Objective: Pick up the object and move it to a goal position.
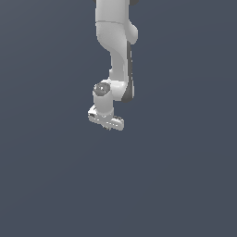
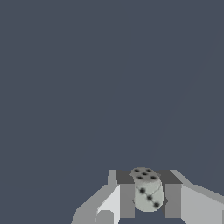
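The die (image 2: 148,192) sits squarely between the jaws, which press on its two sides and hold it; the fingers (image 2: 127,199) flank it closely; no goal marker shows, so its direction cannot be told.

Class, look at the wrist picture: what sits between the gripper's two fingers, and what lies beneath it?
A pale die with black pips sits between the gripper's fingers. Beyond it only plain dark ground shows; the die's underside is hidden.
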`<state>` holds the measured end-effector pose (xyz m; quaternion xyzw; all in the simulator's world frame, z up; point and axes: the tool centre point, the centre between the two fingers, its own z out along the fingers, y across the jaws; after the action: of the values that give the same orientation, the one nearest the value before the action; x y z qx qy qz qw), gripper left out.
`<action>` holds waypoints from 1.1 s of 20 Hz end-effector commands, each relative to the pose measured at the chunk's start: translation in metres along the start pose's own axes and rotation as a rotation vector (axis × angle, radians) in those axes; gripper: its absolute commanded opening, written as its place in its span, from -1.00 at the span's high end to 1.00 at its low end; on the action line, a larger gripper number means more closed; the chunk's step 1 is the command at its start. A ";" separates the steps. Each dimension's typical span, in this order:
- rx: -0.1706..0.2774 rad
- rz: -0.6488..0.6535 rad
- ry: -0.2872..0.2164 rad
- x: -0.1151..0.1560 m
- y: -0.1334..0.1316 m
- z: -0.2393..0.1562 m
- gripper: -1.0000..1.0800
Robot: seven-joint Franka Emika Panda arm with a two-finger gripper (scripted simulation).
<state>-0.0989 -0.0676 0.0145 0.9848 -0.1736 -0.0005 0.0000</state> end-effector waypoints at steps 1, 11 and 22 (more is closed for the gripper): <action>0.000 0.000 0.001 -0.001 -0.001 -0.006 1.00; 0.001 0.000 0.000 -0.009 -0.012 -0.062 1.00; -0.001 0.001 0.001 -0.024 -0.033 -0.170 1.00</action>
<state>-0.1088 -0.0321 0.1682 0.9848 -0.1739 0.0000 0.0002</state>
